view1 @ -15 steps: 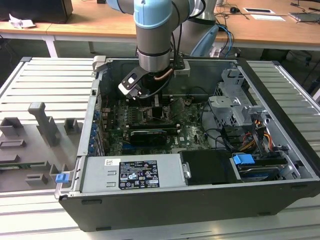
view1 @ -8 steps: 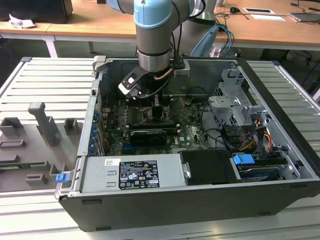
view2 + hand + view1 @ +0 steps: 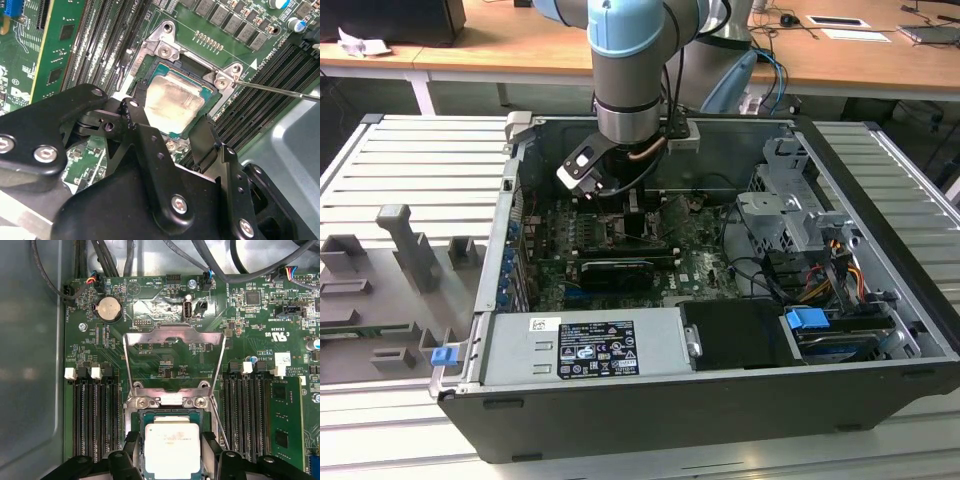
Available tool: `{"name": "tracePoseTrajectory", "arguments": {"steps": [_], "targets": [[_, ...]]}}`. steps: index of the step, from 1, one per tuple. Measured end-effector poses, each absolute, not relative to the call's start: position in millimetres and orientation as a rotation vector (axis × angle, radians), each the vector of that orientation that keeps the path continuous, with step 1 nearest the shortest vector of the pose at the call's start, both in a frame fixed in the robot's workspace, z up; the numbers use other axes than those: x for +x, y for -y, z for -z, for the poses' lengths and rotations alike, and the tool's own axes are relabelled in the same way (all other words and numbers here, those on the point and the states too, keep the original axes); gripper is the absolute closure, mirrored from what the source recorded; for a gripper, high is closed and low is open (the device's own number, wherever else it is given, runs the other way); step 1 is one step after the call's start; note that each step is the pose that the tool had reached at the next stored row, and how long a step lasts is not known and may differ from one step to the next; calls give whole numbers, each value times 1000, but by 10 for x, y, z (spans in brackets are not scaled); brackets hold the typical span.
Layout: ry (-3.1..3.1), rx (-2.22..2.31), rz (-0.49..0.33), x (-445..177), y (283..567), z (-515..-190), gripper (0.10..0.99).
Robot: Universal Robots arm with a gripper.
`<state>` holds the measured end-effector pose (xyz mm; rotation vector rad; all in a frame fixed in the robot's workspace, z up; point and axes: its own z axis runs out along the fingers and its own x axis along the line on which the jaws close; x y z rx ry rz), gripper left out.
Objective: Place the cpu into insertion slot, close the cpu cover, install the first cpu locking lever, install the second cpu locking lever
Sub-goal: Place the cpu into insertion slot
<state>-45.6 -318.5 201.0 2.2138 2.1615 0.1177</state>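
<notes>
**CPU seated face-up in socket, cover raised, gripper open over chip**

In the exterior view, the gripper point(image 3: 623, 207) is seen lowered into the open computer case point(image 3: 890, 255), directly over the motherboard point(image 3: 705, 240).

In the second wrist view, the cpu point(image 3: 172, 105) is shown lying flat in the insertion slot point(image 3: 150, 75), pale metal face upward. The chip is nearly square, so no clear long axis can be given. Its edges run in line with the memory slots point(image 3: 105, 55). The black fingers point(image 3: 134, 117) are open on either side of the chip, not pressed against it. A locking lever point(image 3: 280, 91) is seen as a thin rod slanting away from one socket corner, across the neighbouring slots.

In the first wrist view, the cpu cover point(image 3: 172, 334) is tilted back from its hinge and stands clear of the socket. Memory slots close in on both flanks of the socket. Green board with a round coin battery and small parts lies beyond the raised cover. The chip's edges are left ungripped.
</notes>
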Motion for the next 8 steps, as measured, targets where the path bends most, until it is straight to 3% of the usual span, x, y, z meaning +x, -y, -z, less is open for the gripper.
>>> {"name": "tracePoseTrajectory", "arguments": {"steps": [8], "targets": [[-2160,2212,-114,-456,3185,-2112,478]]}}
